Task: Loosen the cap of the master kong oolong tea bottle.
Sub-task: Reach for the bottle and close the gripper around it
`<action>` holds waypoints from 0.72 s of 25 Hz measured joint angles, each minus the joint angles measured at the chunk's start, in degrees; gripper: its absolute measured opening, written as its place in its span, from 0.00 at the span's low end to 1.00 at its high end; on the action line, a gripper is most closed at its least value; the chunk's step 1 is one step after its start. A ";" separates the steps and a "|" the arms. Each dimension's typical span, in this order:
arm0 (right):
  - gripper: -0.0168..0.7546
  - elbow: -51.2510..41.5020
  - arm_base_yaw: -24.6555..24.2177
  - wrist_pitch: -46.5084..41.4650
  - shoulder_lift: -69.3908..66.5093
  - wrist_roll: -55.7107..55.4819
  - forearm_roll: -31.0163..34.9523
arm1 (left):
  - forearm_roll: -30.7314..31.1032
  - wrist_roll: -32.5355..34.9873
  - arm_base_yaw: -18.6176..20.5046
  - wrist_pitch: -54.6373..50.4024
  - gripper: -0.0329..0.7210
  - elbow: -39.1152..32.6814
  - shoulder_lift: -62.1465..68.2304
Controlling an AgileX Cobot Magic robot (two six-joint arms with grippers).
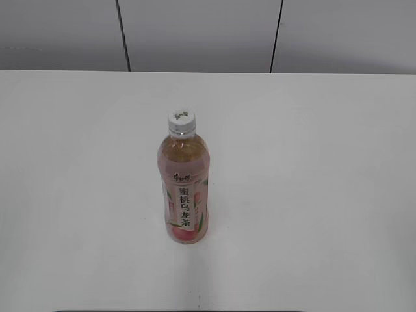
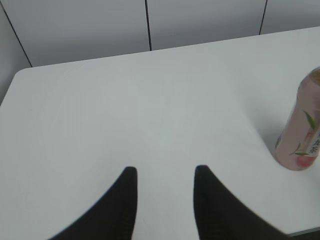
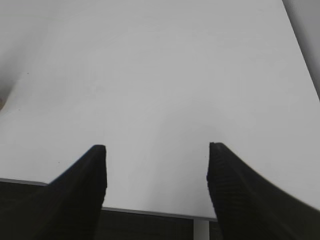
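The master kong oolong tea bottle (image 1: 184, 195) stands upright near the middle of the white table (image 1: 312, 169), pink peach label facing front. Its white ribbed cap (image 1: 181, 119) sits on the neck. In the left wrist view the bottle's lower body (image 2: 300, 135) shows at the right edge, well right of my left gripper (image 2: 165, 171), which is open with only bare table between its black fingers. My right gripper (image 3: 156, 147) hangs open over the table's near edge, nothing between its fingers. Neither gripper shows in the exterior view, and only a sliver of the bottle shows at the left edge of the right wrist view.
The table's near edge (image 3: 150, 211) runs under my right gripper, with dark space below it. A grey panelled wall (image 1: 195, 32) stands behind the table. The table's rounded far-left corner (image 2: 22, 72) shows in the left wrist view.
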State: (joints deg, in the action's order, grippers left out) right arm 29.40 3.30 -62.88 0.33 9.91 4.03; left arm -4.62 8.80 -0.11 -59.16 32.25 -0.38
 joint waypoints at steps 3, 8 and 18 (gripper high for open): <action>0.65 0.00 0.00 0.00 0.00 0.00 0.00 | 0.00 0.00 0.00 0.00 0.36 0.00 0.00; 0.65 0.00 0.00 0.00 0.00 0.00 0.00 | 0.00 0.00 0.00 0.00 0.36 0.00 0.00; 0.65 0.00 0.00 0.00 0.00 0.00 0.00 | 0.00 0.00 0.00 0.00 0.36 0.00 0.00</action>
State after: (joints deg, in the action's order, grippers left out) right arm 29.40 3.30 -62.88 0.33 9.91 4.03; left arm -4.62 8.80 -0.11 -59.16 32.25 -0.38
